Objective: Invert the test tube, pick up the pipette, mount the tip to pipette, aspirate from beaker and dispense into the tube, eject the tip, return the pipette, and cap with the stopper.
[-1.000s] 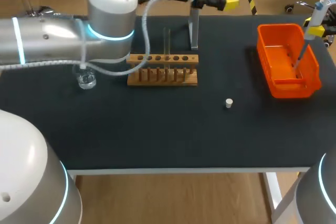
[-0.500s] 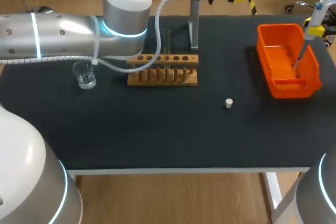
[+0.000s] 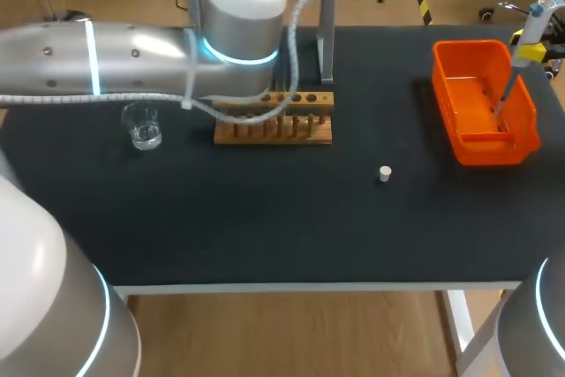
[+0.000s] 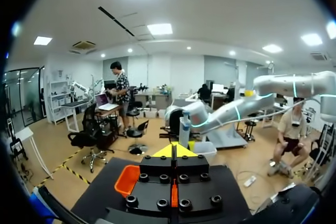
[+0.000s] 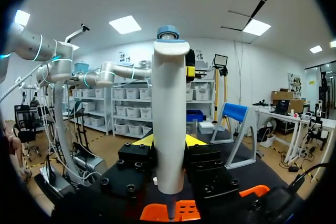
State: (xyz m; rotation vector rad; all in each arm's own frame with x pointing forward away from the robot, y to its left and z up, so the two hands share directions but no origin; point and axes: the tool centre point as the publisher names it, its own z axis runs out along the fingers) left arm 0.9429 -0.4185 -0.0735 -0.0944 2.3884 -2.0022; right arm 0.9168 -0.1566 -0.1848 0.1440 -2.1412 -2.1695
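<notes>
While the white, blue-capped plastic pipette hangs upright in the clenched right gripper, its tip over the orange plastic bin, ejecting looks safest plumb and centred so the tip drops within the walls; the left gripper, closed empty, hovers well apart.

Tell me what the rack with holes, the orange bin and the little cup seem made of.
The rack looks like bare wood: tan, matte. The orange bin seems moulded plastic, evenly coloured, slightly glossy. The beaker, your little cup, is see-through with glints: glass or clear plastic, I cannot tell.
</notes>
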